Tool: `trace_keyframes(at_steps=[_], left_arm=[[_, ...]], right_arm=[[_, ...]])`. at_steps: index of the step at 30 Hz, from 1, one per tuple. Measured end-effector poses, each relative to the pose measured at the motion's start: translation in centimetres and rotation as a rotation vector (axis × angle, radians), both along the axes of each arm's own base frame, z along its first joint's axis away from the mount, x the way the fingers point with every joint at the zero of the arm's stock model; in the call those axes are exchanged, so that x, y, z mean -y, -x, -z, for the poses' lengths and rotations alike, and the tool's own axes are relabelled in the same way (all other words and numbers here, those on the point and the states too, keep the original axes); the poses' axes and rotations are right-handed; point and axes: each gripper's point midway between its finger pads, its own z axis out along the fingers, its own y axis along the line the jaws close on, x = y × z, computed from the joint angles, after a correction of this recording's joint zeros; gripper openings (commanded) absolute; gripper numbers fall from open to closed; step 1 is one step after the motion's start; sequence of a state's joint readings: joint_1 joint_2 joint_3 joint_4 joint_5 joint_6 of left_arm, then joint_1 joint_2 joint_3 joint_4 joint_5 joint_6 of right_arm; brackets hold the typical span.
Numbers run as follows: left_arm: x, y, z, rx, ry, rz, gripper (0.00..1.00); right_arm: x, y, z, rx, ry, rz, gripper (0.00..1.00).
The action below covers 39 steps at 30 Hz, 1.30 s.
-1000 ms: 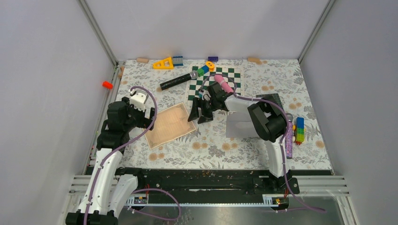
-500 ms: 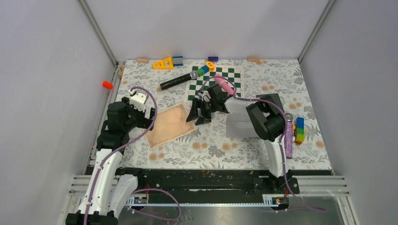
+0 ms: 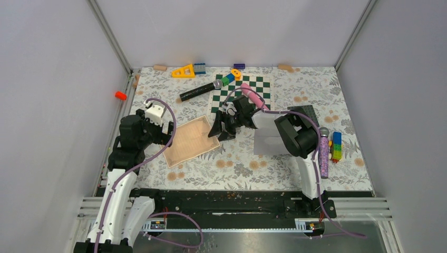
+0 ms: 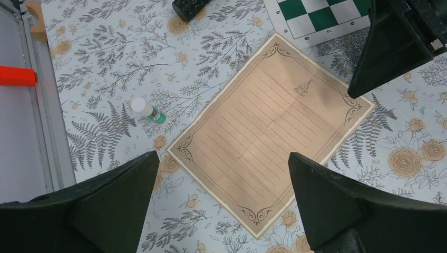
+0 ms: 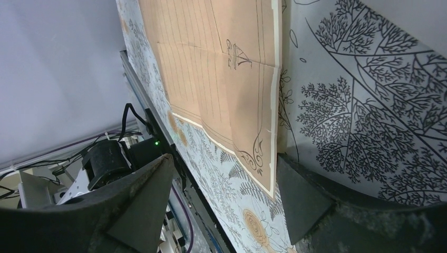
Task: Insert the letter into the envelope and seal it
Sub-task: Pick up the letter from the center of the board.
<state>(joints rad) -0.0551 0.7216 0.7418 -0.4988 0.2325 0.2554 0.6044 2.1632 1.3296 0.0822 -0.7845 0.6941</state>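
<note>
Letter [image 3: 191, 140]: tan lined paper sheet with an ornate border, flat on the left half of the floral tabletop [image 3: 237, 168], not yet inside anything.
Envelope [image 3: 265, 142]: plain light grey flat paper, right of the tabletop's middle, partly covered by the right arm.
Left pincer [image 4: 222, 158]: wide and empty, hanging over the letter's far-left part.
Right pincer [image 3: 223, 125]: jaws apart, gripping nothing, at the letter's near-right corner.
Risk, sheet: thin paper lying flat offers little edge, so a finger would likely shove or crease it rather than lift it.
Risk, arms: both pincers are at the same sheet, so a clash looks possible.
Risk, clutter: a small white-capped green glue stick [image 4: 148, 111], near the letter towards the tabletop's left edge, could be knocked away.
Count: one letter, one envelope, one glue stick, one green-and-white chequered board [image 3: 242, 94], two pincers.
</note>
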Motion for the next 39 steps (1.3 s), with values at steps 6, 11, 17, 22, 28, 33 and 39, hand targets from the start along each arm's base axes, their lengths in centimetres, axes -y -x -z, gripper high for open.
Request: trace_keyframes(at_steps=[6, 11, 17, 22, 28, 33, 39], left_arm=[[0.0, 0.0, 0.0, 0.000, 0.000, 0.000, 0.99], [0.0, 0.0, 0.0, 0.000, 0.000, 0.001, 0.99], [0.0, 0.0, 0.0, 0.000, 0.001, 0.001, 0.99], [0.0, 0.0, 0.0, 0.000, 0.001, 0.002, 0.99], [0.1, 0.0, 0.0, 0.000, 0.002, 0.003, 0.99], [0.1, 0.0, 0.0, 0.000, 0.002, 0.003, 0.99], [0.1, 0.0, 0.0, 0.000, 0.001, 0.004, 0.99]], right_arm=[[-0.2, 0.1, 0.1, -0.011, -0.017, -0.001, 0.74], [-0.3, 0.3, 0.3, -0.024, -0.035, 0.001, 0.71], [-0.5, 0.5, 0.4, -0.043, -0.058, 0.001, 0.67], [-0.6, 0.7, 0.5, -0.057, -0.074, -0.002, 0.66], [-0.8, 0.8, 0.6, -0.069, -0.086, -0.007, 0.64], [-1.0, 1.3, 0.9, -0.080, -0.086, -0.018, 0.48], [-1.2, 2.0, 1.8, -0.105, -0.077, -0.031, 0.39]])
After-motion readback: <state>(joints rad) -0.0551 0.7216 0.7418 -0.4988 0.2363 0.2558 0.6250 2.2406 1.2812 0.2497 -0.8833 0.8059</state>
